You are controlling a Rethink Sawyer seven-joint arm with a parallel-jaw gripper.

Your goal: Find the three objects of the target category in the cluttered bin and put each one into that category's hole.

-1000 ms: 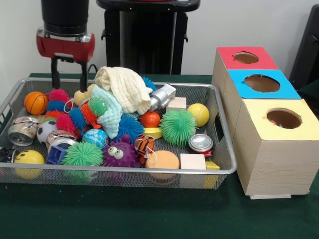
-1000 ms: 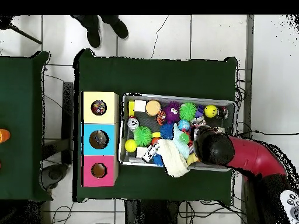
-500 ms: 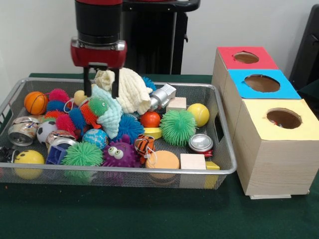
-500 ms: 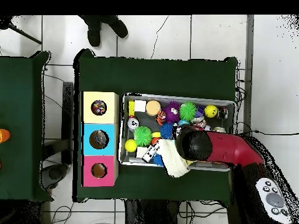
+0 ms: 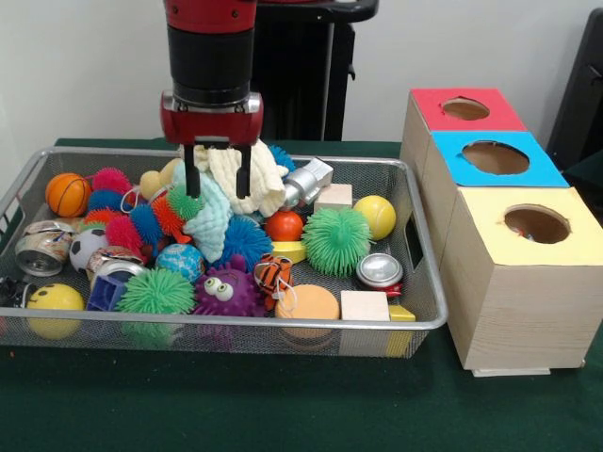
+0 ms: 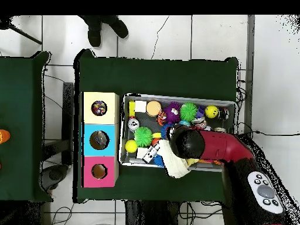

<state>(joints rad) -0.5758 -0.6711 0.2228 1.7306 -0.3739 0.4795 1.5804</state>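
My gripper (image 5: pixel 217 181) hangs open over the back of the wire bin (image 5: pixel 236 323), one finger on each side of the upper fold of a cream cloth (image 5: pixel 259 174). A pale teal cloth (image 5: pixel 212 221) lies just below and in front of it. Around them are green spiky balls (image 5: pixel 336 239), a purple googly-eyed ball (image 5: pixel 226 292), a drink can (image 5: pixel 380 270), wooden blocks (image 5: pixel 365 305) and a yellow ball (image 5: pixel 377 215). In the overhead view the arm (image 6: pixel 187 142) hides the gripper, and the cream cloth (image 6: pixel 174 165) shows beside it.
Three joined boxes stand beside the bin, each with a round hole: red top (image 5: pixel 466 108), blue top (image 5: pixel 497 157), yellow top (image 5: pixel 537 224). From above they show as yellow (image 6: pixel 99 108), blue (image 6: pixel 99 139) and pink (image 6: pixel 99 171). A person's feet (image 6: pixel 105 28) show at the far table side.
The arm has swept across the back of the bin from its corner to above the cream cloth and come lower. The fingers stayed open. Nothing in the bin has shifted.
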